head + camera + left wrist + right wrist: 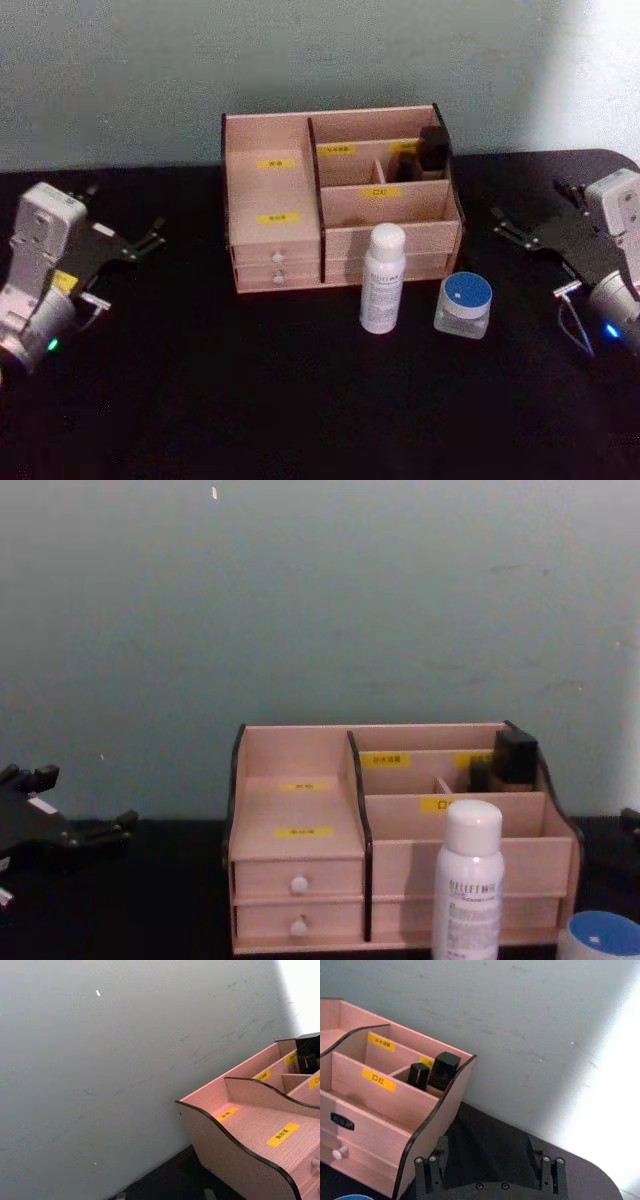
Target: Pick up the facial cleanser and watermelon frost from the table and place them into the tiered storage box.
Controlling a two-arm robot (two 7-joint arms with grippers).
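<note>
So nothing has been picked up yet. The black table (250,390) is the biggest thing, and the tiered storage box (400,240) sits at the back of it against the wall, with open stepped compartments up top and little drawers down the left front.

The left gripper (158,232) hangs over the table's left side, well away from the box, with its fingers spread. The right gripper (500,223) does the same on the right, also spread, and it's the closer one to the goods.

The white bottle (382,280) stands upright just in front of the box's right half. The blue-lidded jar (463,305) is just beside it on the right, not touching. Probably the bottle is the cleanser and the jar the frost, but the labels can't be read.

The jar sits between the right gripper and the bottle. The robot would do well to take the jar first, or come straight down onto the bottle, grip its body mid-height and lift it clear before moving over the box's front wall. It should skip the back right compartment, since the dark containers (432,150) are already in there.
</note>
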